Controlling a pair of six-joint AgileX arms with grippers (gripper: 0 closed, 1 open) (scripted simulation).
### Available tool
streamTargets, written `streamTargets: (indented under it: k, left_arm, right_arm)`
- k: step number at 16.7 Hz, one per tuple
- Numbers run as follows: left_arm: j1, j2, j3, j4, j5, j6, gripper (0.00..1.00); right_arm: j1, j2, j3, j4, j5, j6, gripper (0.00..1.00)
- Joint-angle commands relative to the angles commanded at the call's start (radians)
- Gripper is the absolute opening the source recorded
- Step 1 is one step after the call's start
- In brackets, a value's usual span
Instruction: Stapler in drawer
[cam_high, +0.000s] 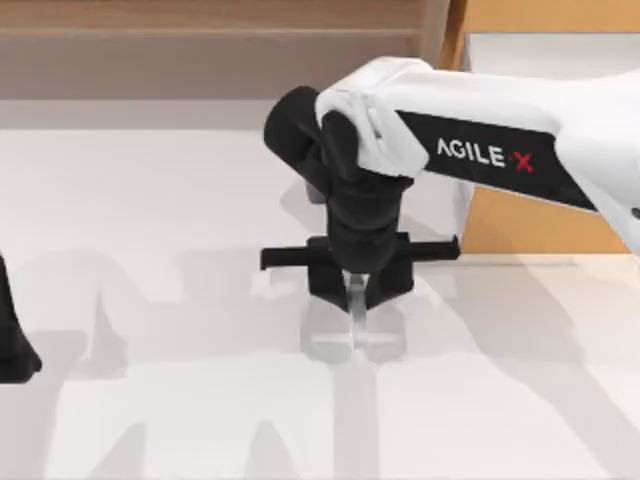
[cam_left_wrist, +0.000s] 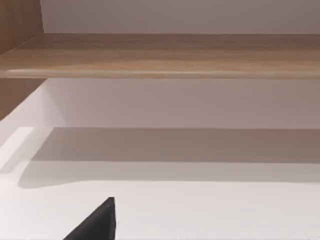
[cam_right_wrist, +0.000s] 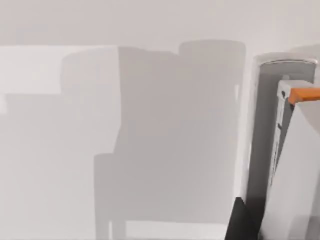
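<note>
The stapler (cam_high: 357, 312) is a narrow pale-grey block held above the white table near the middle. My right gripper (cam_high: 358, 285) points down over it. Its black fingers (cam_high: 325, 280) stand on either side of the stapler, closed on it. In the right wrist view the stapler (cam_right_wrist: 292, 160) looms close, with an orange tip, beside one dark finger (cam_right_wrist: 241, 222). The drawer (cam_high: 525, 222) sits at the right, its orange-tan front facing the table and its white inside (cam_high: 545, 65) showing from above. My left arm (cam_high: 12, 340) is parked at the left edge.
A long brown wooden shelf (cam_high: 200, 40) runs along the back, and it also crosses the left wrist view (cam_left_wrist: 160, 55). The right arm's white forearm (cam_high: 500, 130) reaches over part of the drawer. White tabletop (cam_high: 150, 250) stretches left of the stapler.
</note>
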Motion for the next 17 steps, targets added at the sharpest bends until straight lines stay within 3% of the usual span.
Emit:
streamTargets:
  k: [9,17]
  left_arm:
    - [0.0,0.0,0.0,0.0,0.0,0.0,1.0]
    - [0.0,0.0,0.0,0.0,0.0,0.0,1.0]
  right_arm:
    - [-0.02,-0.029,0.06,-0.055,-0.01,-0.023,0.0]
    - [-0.263,-0.131,0.362,-0.155,-0.065,-0.287,0.0]
